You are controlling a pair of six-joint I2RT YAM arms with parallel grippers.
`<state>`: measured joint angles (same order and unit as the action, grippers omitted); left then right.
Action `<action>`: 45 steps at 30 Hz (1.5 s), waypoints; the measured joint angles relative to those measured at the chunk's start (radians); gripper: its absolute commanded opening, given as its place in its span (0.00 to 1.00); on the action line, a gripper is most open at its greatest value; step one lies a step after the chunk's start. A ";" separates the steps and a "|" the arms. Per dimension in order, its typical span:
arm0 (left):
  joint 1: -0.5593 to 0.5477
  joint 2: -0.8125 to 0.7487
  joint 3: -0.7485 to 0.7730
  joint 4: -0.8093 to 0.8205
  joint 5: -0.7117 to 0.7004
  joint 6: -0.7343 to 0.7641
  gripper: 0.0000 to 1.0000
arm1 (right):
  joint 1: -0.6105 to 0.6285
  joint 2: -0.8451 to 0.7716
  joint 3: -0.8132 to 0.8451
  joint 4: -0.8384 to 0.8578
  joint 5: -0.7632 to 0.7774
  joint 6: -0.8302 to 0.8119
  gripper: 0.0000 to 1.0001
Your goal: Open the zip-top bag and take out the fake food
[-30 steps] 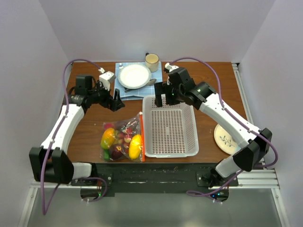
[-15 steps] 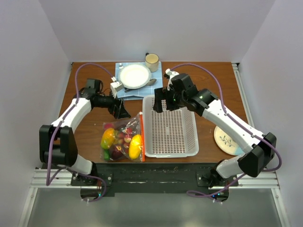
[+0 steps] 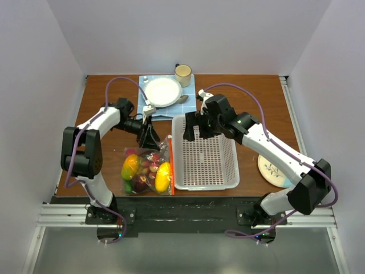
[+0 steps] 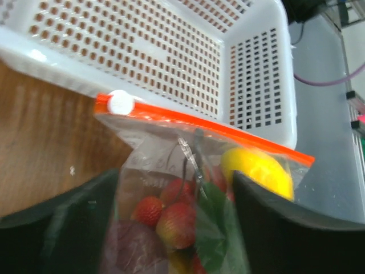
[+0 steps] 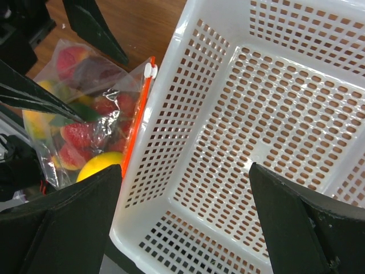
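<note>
The zip-top bag (image 3: 147, 169) lies flat at the table's near left, with its orange-red zip strip (image 3: 170, 165) against the white basket's left wall. The fake food (image 3: 163, 176) is inside it: yellow, orange, maroon, green and red pieces. My left gripper (image 3: 150, 138) is open just above the bag's far end. In the left wrist view the bag (image 4: 171, 165) fills the gap of the left gripper (image 4: 177, 228), with the zip strip (image 4: 228, 134), its white slider (image 4: 120, 103), strawberries (image 4: 171, 220) and a lemon (image 4: 259, 171). My right gripper (image 3: 194, 130) (image 5: 185, 228) is open and empty over the basket's far left corner.
The white perforated basket (image 3: 206, 180) (image 5: 171, 188) stands at the centre, empty. A white plate (image 3: 162, 91) on a blue cloth, a spoon and a mug (image 3: 183, 74) are at the back. A patterned plate (image 3: 272, 168) lies at the right under my right arm.
My left gripper has swung right and toward the near edge, from the back left of the table to the bag's far end. My right gripper has shifted slightly over the basket.
</note>
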<state>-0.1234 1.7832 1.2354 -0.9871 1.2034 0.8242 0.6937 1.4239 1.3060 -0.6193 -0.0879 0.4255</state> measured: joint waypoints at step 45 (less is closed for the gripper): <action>0.019 -0.319 0.207 -0.150 -0.209 -0.008 0.00 | 0.002 0.222 -0.117 0.863 -0.349 0.159 0.74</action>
<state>-0.1040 1.4639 1.4422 -1.1374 0.9939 0.8158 0.6960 1.6455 1.1893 0.2440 -0.4374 0.5846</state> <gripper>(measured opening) 0.013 0.755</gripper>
